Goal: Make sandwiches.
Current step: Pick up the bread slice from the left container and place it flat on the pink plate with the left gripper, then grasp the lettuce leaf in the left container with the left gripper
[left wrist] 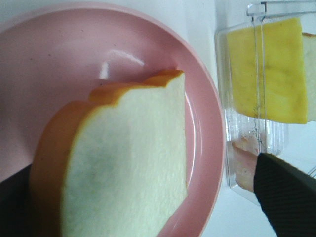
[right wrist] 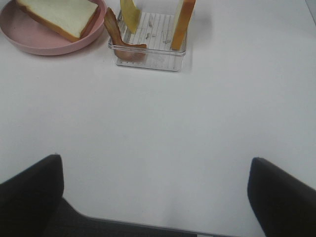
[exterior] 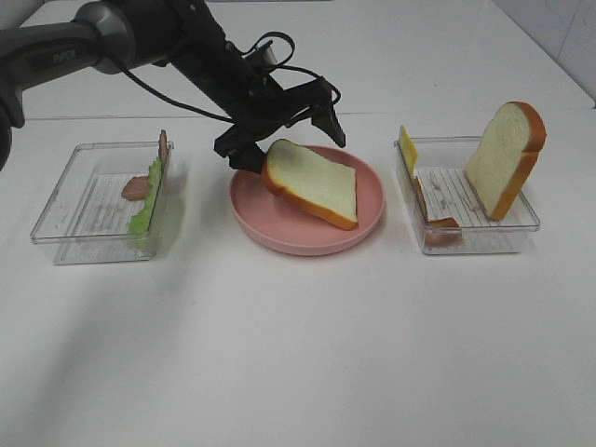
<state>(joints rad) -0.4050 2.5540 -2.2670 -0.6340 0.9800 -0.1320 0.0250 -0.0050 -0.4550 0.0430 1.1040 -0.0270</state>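
Observation:
A white bread slice (exterior: 312, 182) with a tan-orange crust lies tilted on the pink plate (exterior: 279, 233), its left end raised at the rim. My left gripper (exterior: 279, 140) hovers over that end, jaws wide apart. In the left wrist view the slice (left wrist: 123, 163) sits between the spread fingers (left wrist: 284, 192) of the gripper (left wrist: 148, 197) on the plate (left wrist: 74, 59). A second bread slice (exterior: 507, 158), yellow cheese (exterior: 407, 149) and bacon (exterior: 438, 223) stand in the right tray (exterior: 466, 237). Lettuce (exterior: 149, 200) and bacon (exterior: 135, 186) are in the left tray (exterior: 74, 223). My right gripper (right wrist: 158, 197) is open over bare table.
The right wrist view shows the plate (right wrist: 29, 44) and the right tray (right wrist: 148, 61) with bacon (right wrist: 116, 32), cheese (right wrist: 129, 12) and bread (right wrist: 180, 22) far ahead. The left wrist view shows the cheese (left wrist: 266, 69) in the tray beside the plate.

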